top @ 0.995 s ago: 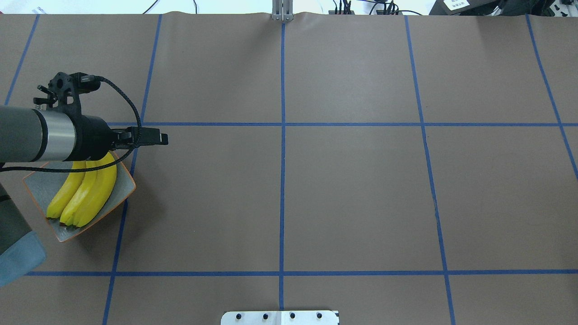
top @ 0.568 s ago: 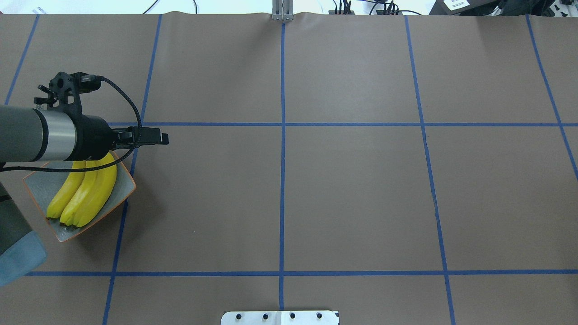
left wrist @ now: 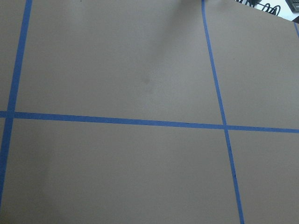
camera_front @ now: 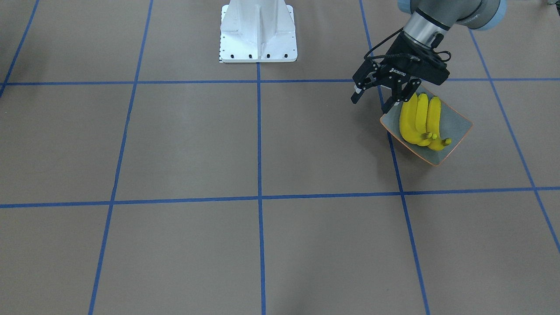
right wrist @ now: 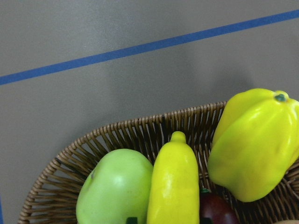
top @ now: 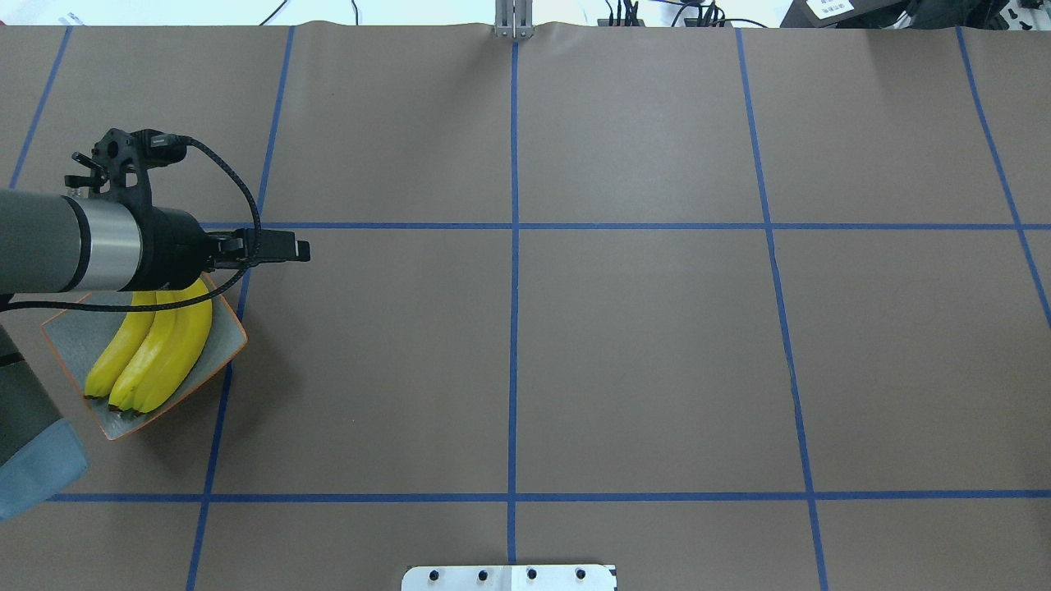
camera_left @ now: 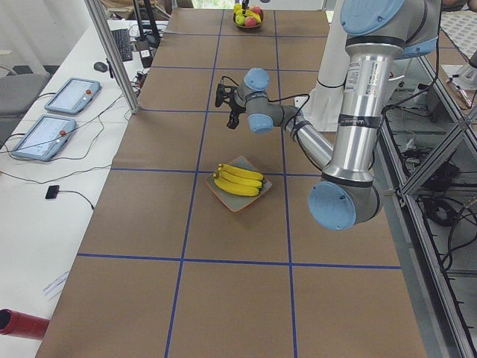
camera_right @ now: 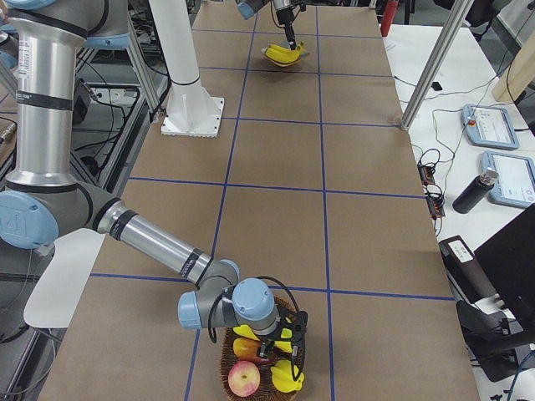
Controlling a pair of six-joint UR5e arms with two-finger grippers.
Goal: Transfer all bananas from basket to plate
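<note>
Three yellow bananas (top: 160, 345) (camera_front: 418, 120) lie side by side on the grey, orange-rimmed plate (top: 74, 336) (camera_front: 458, 124). My left gripper (camera_front: 371, 104) (top: 283, 246) hangs open and empty just beyond the plate's inner corner, above the table. The wicker basket (camera_right: 227, 368) (right wrist: 117, 133) sits at the other end of the table. One banana (right wrist: 174, 186) lies in it among other fruit. My right gripper (camera_right: 288, 338) reaches down into the basket; I cannot tell whether it is open or shut. Its fingertips just show at the bottom edge of the right wrist view.
In the basket, a green apple (right wrist: 114, 193), a yellow fruit (right wrist: 257, 140) and a red apple (camera_right: 244, 380) crowd the banana. The white robot base (camera_front: 258, 30) stands mid-table at the robot's edge. Tablets (camera_left: 71, 93) lie on a side table.
My left gripper has drifted slightly away from the plate, toward the table's middle. The bananas on the plate have not moved.
</note>
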